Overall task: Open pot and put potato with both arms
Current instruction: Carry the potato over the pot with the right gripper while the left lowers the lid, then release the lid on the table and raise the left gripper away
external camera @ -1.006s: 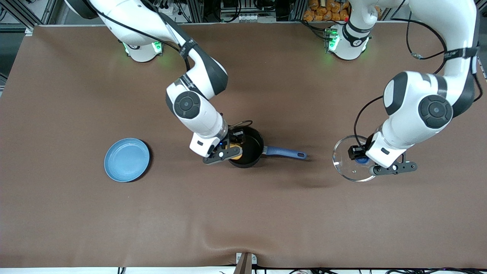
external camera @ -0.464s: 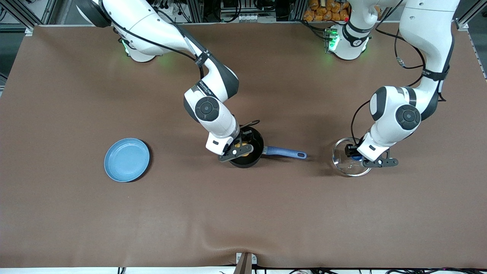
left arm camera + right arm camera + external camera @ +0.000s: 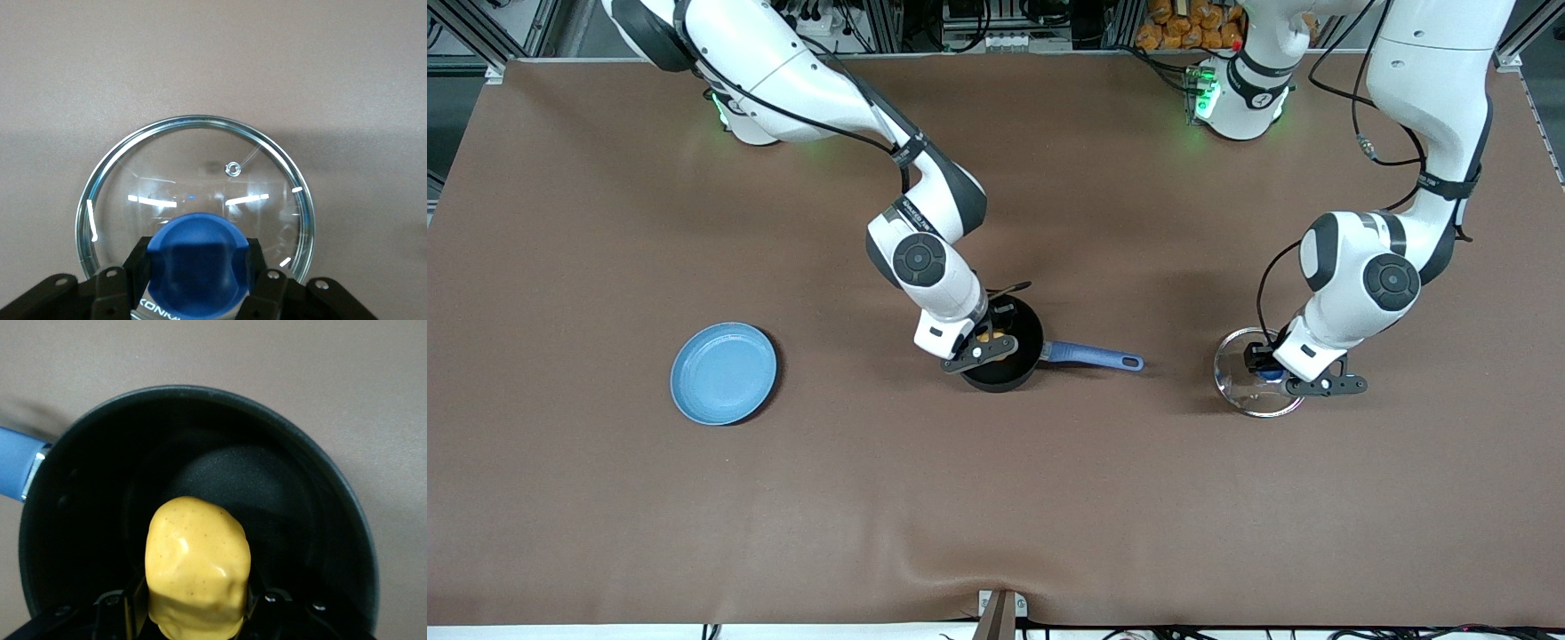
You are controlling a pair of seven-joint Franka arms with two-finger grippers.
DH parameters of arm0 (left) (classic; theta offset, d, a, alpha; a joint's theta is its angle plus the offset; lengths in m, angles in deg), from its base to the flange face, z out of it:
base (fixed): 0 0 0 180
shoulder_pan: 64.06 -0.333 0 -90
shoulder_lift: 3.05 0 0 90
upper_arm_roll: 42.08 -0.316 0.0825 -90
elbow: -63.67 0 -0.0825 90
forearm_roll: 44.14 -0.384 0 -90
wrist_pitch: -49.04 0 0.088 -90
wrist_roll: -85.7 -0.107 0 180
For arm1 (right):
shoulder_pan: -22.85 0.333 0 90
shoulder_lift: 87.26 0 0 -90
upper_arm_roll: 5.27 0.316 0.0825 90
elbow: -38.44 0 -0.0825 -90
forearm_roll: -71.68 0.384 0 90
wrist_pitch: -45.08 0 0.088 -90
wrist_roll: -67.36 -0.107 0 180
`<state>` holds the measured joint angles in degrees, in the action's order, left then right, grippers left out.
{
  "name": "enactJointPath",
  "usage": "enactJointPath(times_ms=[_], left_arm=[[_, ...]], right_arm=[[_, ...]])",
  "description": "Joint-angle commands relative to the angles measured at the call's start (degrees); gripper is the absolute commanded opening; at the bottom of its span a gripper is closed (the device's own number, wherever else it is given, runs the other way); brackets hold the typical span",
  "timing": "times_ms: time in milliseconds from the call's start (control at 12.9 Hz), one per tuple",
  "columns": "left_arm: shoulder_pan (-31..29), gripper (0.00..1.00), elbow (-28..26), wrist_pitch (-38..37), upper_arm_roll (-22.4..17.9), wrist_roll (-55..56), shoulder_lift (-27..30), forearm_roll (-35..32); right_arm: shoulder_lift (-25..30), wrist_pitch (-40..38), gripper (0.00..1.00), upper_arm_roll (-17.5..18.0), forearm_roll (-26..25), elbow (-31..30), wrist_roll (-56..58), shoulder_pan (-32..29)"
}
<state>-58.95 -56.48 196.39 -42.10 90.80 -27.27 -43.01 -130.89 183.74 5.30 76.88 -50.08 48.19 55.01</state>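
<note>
The black pot (image 3: pixel 1009 364) stands open mid-table, its blue handle (image 3: pixel 1092 357) pointing toward the left arm's end. My right gripper (image 3: pixel 989 345) is shut on the yellow potato (image 3: pixel 197 568) and holds it down inside the pot (image 3: pixel 287 487); a bit of potato (image 3: pixel 984 338) shows in the front view. My left gripper (image 3: pixel 1272 378) is shut on the blue knob (image 3: pixel 197 263) of the glass lid (image 3: pixel 200 173). The lid (image 3: pixel 1240 391) is low over or on the table, toward the left arm's end from the pot.
A flat light-blue plate (image 3: pixel 723 372) lies toward the right arm's end of the brown table. The pot's handle stretches between the pot and the lid.
The right gripper has moved over the pot and lowered the potato into it. The left gripper has lowered the lid toward the table; the lid looks smaller now.
</note>
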Motion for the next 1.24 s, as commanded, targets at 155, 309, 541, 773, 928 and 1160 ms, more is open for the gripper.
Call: enactJointPath(times_ms=[155, 309, 541, 773, 928, 1160], left_arm=[[-0.7, 1.0, 0.7, 1.7, 0.5, 0.1, 0.6, -0.3], [-1.2, 1.0, 1.2, 0.8, 0.5, 0.5, 4.5, -0.3], [-1.2, 1.0, 1.8, -3.0, 0.7, 0.9, 11.3, 0.3], [-0.8, 1.0, 6.5, -15.5, 0.8, 1.1, 17.3, 0.4], [-0.6, 1.0, 7.2, -22.0, 1.0, 1.8, 23.2, 0.6], [-0.7, 1.0, 15.0, -36.4, 1.5, 2.4, 26.6, 0.6]], right_arm=[[-1.4, 2.9, 0.0, -0.4, -1.1, -0.1, -2.7, 1.6], [-1.6, 3.0, 0.0, -0.4, -1.2, 0.0, -2.7, 1.8], [-2.0, 3.2, 0.0, -0.4, -1.2, 0.1, -2.7, 1.8], [-2.3, 3.2, 0.0, -0.4, -1.2, 0.1, -2.7, 1.8], [-2.3, 3.2, 0.06, -0.3, -1.2, 0.3, -3.0, 1.8], [-2.5, 3.2, 0.45, -0.3, -1.1, 0.4, -3.5, 1.9]])
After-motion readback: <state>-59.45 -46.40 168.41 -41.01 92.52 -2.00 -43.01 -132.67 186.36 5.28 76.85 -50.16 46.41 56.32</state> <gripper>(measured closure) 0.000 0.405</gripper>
